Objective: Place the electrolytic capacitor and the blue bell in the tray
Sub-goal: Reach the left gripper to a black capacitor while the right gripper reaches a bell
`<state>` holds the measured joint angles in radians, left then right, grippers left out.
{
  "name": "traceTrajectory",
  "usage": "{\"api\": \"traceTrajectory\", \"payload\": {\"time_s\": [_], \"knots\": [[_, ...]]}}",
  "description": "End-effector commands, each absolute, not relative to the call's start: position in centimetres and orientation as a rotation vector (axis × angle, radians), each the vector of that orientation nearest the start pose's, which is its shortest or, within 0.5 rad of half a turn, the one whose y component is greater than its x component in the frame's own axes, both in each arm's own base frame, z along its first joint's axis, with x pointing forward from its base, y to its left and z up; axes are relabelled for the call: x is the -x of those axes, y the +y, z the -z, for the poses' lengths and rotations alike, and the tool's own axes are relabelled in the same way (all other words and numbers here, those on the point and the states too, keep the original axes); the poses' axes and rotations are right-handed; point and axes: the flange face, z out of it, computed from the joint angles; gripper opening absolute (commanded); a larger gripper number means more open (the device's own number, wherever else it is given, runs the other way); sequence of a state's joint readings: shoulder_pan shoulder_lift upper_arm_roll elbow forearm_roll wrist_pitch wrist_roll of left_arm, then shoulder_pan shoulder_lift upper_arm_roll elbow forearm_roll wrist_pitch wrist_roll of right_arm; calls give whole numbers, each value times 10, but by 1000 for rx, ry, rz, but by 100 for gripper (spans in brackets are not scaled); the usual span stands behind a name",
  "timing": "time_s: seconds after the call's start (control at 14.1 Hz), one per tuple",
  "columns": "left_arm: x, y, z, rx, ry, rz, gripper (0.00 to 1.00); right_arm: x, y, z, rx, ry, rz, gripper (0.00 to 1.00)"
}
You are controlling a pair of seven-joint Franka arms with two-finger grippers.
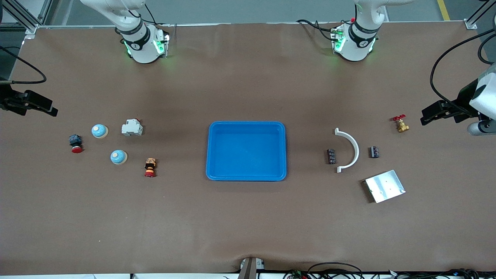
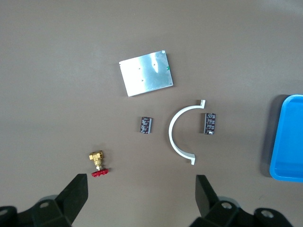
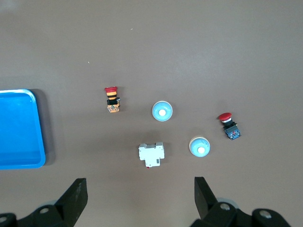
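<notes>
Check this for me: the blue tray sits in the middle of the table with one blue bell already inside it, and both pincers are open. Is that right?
One thing is wrong: the tray holds nothing. The front view shows both blue bells on the table toward the right arm's end. The rest stands: the tray is mid-table, and the left pincer and right pincer are open.

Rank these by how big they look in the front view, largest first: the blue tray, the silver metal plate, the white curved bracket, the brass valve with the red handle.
1. blue tray
2. silver metal plate and white curved bracket: too close to call; the plate covers more area, the bracket spans a bit longer.
3. brass valve
</notes>
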<state>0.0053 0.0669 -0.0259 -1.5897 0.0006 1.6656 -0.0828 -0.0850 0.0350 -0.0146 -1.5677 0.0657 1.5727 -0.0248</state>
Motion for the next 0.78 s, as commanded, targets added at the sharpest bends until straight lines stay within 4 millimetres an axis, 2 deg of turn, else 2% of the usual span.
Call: {"api": "traceTrajectory", "payload": {"time_s": [0.0, 0.21, 0.43, 0.57, 0.71], "knots": [[-579, -11, -583, 3167, -121, 32, 100, -558, -50, -608, 3076, 139, -32, 100], [-580, -11, -582, 3167, -124, 37, 100, -557, -51, -608, 3076, 141, -32, 100], [-581, -14, -572, 3167, -117, 15, 100, -558, -49, -605, 3077, 135, -35, 100], [-578, -14, -550, 3166, -117, 27, 100, -558, -50, -598, 3078, 136, -49, 100], [-574, -28, -526, 3165, -80, 22, 100, -559, -50, -592, 3078, 135, -44, 100]]}}
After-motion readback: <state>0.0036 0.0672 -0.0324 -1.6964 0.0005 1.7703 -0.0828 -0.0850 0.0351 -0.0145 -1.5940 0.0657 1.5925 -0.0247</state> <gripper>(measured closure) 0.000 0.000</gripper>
